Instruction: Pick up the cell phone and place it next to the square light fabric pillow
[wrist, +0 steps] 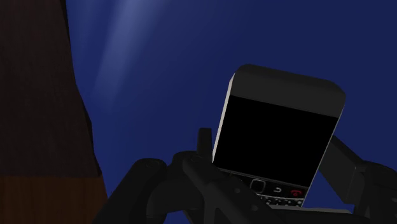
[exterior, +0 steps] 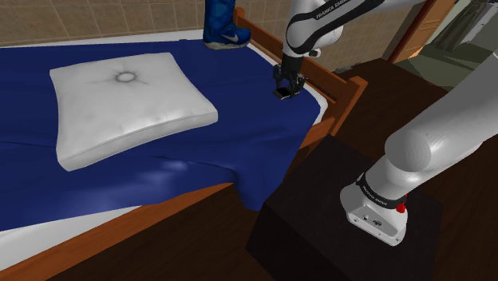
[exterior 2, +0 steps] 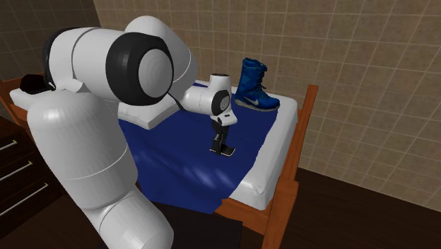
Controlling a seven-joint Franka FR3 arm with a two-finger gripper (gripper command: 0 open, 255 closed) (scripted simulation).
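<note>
Upper middle of the shoulder view: the black hand (exterior: pixel 287 86) is clamped on the black keypad cell phone (wrist: pixel 280 137), low over the blue bedspread (exterior: pixel 239 140). Gripped seemingly near its keypad end, it could pivot or slip while crossing to the square white pillow (exterior: pixel 128 104) at left.

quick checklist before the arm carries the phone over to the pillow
1. cell phone clasped between the jaws: ok
2. phone lifted clear of the blue bedspread: cannot tell
3. bare bedspread beside the pillow to land on: ok
4. blue boot out of the way: ok, it stands at the bed's far edge
5. phone next to the pillow: not ok, it is near the bed's corner
</note>
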